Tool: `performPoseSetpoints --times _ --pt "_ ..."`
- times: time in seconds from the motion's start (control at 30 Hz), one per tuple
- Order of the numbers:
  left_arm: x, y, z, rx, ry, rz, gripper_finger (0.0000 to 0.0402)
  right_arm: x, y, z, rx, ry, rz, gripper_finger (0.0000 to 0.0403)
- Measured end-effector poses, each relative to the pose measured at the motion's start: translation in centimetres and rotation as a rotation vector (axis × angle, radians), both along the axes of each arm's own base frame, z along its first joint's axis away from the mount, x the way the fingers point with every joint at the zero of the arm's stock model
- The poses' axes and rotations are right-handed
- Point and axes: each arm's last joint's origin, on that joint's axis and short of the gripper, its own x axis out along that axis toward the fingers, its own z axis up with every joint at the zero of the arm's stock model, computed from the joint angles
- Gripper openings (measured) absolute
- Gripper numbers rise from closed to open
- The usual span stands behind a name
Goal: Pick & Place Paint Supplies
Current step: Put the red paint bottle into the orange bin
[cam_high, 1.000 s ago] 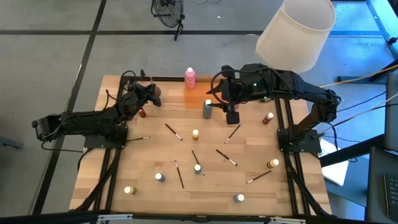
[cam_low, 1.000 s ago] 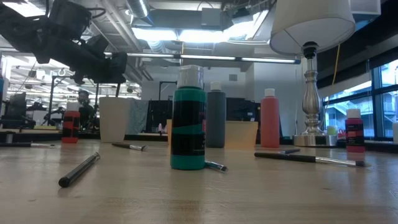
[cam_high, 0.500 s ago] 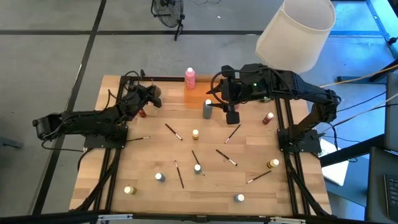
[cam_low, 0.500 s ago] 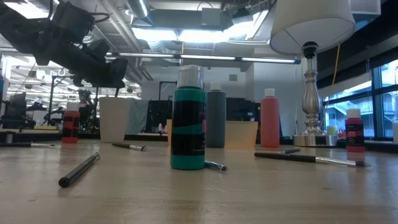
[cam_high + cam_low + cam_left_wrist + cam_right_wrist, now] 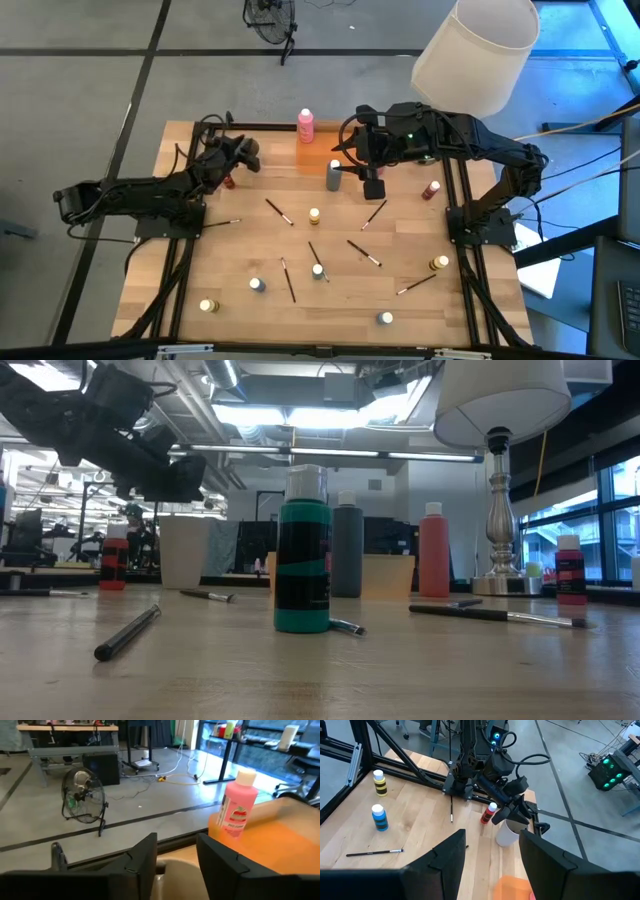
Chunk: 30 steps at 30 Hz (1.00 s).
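Note:
My left gripper point(image 5: 246, 151) point(image 5: 176, 855) is open just above the beige cup point(image 5: 180, 877) point(image 5: 185, 550) at the table's far left, one finger to each side over the cup's rim, clear of it. A pink bottle point(image 5: 305, 125) point(image 5: 237, 805) stands on the orange tray point(image 5: 315, 158), and a grey bottle point(image 5: 333, 175) stands at the tray's near edge. A white-lidded red pot point(image 5: 228, 181) stands beside the cup. My right gripper point(image 5: 373, 188) point(image 5: 492, 855) hangs open, high over the table near the grey bottle, with nothing between its fingers.
Small pots point(image 5: 314, 215) point(image 5: 257, 284) point(image 5: 440, 263) and thin brushes point(image 5: 278, 211) point(image 5: 363, 252) point(image 5: 288, 280) lie scattered over the middle and near part of the table. Another red pot point(image 5: 431, 189) stands at the right. A lamp point(image 5: 475, 50) rises at the far right corner.
In the low view the front end of my left gripper shows a little lower over the beige cup than a second ago. The arm keeps its place.

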Motion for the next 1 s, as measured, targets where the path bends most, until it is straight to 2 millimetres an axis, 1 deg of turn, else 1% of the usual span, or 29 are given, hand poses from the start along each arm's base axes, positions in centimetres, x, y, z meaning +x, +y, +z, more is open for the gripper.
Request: performPoseSetpoints --times 0.2,0.33,0.47,0.6,0.8,0.93,1.0 --pt "0.5 -0.5 0.6 0.039 -0.043 -0.048 0.0154 0.0 0.0 0.0 0.013 0.004 -0.007 0.0188" --pt "0.8 -0.9 0.9 0.081 -0.021 -0.089 0.0157 0.0 0.0 -0.1 0.016 0.006 -0.008 0.0188" --pt "1.0 -1.5 1.5 0.104 -0.036 -0.122 0.0157 0.0 0.0 -0.1 0.025 0.006 -0.013 0.0188" --pt "1.0 -2.0 2.6 0.142 -0.06 -0.152 0.0157 0.0 0.0 0.0 0.034 0.004 -0.017 0.0188" --pt "1.1 -3.0 4.9 0.244 -0.039 -0.209 0.0157 0.0 0.3 0.0 0.037 -0.003 -0.009 0.0188" --pt "1.1 -3.8 6.2 0.283 -0.06 -0.248 0.0157 -0.1 0.5 0.1 0.043 -0.009 -0.005 0.0188" --pt "1.2 -4.2 6.9 0.299 -0.038 -0.276 0.0157 -0.1 0.6 0.1 0.047 -0.011 -0.003 0.0188"
